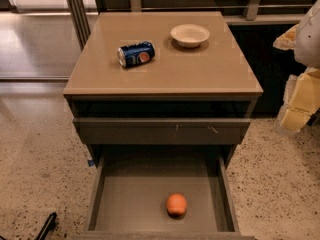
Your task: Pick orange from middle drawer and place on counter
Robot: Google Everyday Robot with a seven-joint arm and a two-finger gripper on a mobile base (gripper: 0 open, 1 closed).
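Observation:
The orange (pixel 176 204) lies on the floor of the open middle drawer (pixel 130 194), right of centre and near its front edge. The drawer is pulled out toward me below the tan counter (pixel 210 69). My gripper (pixel 296 115) is a pale yellow and white shape at the right edge of the view. It hangs beside the cabinet well above counter height, well up and to the right of the orange, and holds nothing that I can see.
A blue soda can (pixel 136 53) lies on its side on the counter's left half. A white bowl (pixel 189 34) stands behind it to the right. The scratched upper drawer front (pixel 160 130) is closed. Speckled floor surrounds the cabinet. A black object (pixel 47 226) sits at bottom left.

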